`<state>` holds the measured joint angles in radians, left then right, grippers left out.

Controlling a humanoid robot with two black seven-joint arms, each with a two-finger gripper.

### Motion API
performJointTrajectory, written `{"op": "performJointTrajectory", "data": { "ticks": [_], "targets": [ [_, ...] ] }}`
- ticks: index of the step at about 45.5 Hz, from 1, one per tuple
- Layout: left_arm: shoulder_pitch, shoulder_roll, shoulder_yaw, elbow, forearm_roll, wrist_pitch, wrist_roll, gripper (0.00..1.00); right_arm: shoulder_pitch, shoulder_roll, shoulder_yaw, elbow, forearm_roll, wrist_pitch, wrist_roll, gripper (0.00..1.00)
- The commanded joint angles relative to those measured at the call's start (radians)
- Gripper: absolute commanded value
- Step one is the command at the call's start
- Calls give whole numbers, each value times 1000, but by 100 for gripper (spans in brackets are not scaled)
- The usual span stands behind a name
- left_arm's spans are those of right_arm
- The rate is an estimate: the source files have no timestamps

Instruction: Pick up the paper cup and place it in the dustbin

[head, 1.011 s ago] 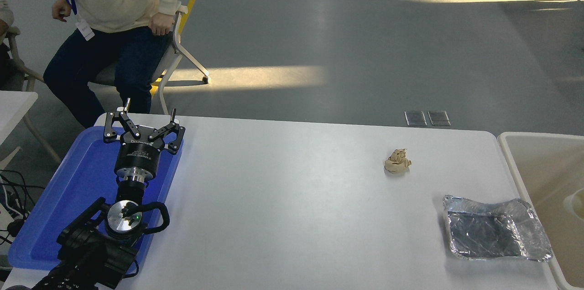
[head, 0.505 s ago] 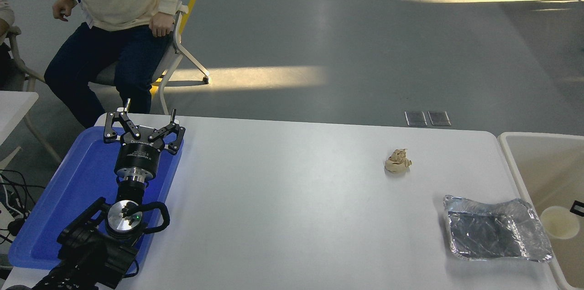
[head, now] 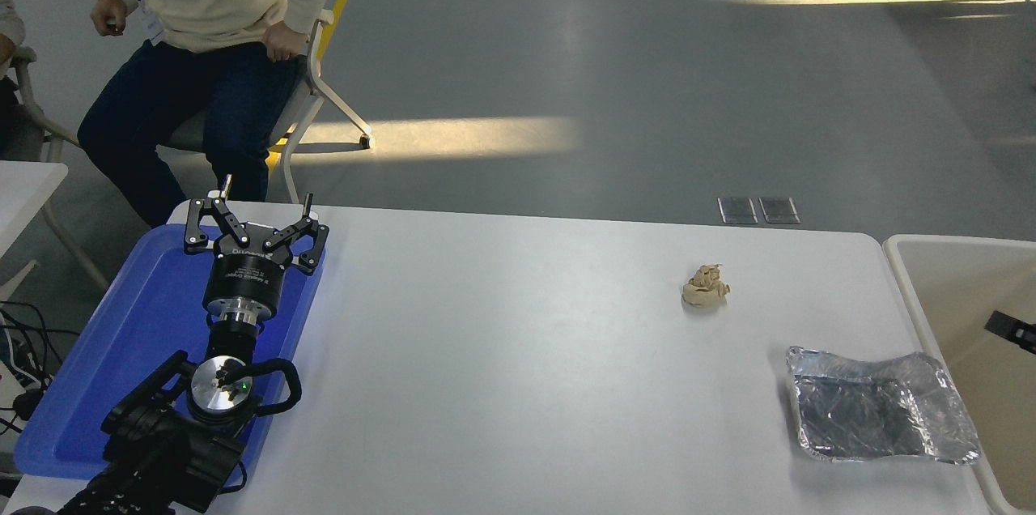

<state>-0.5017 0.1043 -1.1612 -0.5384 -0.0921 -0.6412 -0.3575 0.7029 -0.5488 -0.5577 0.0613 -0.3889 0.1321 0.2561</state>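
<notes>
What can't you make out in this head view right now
- Paper cup: not visible anywhere; whether it lies in the dustbin can't be told, the right edge cuts most of the bin off.
- Right gripper: only a black tip shows at the right edge, so open or shut is unknown.
- Badge print: too small.

The foil tray (head: 882,407) lies just left of the dustbin (head: 906,280), paper wad (head: 706,286) behind.
</notes>
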Motion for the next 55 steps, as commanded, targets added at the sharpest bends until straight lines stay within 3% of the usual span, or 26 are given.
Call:
{"op": "performJointTrajectory", "data": {
  "ticks": [1,22,40,55],
  "targets": [
    [0,0,0,0,0,-2,0,100,131,1,-8,3,-5,106,9,99],
    [0,0,0,0,2,-2,0,100,411,-25,-109,167,-45,185,8,99],
    [0,0,0,0,2,-2,0,100,747,-197,-194,678,-238,179,-6,100],
    [0,0,0,0,2,-2,0,100,1072,-201,-445,1104,-231,172,-11,100]
  ]
}}
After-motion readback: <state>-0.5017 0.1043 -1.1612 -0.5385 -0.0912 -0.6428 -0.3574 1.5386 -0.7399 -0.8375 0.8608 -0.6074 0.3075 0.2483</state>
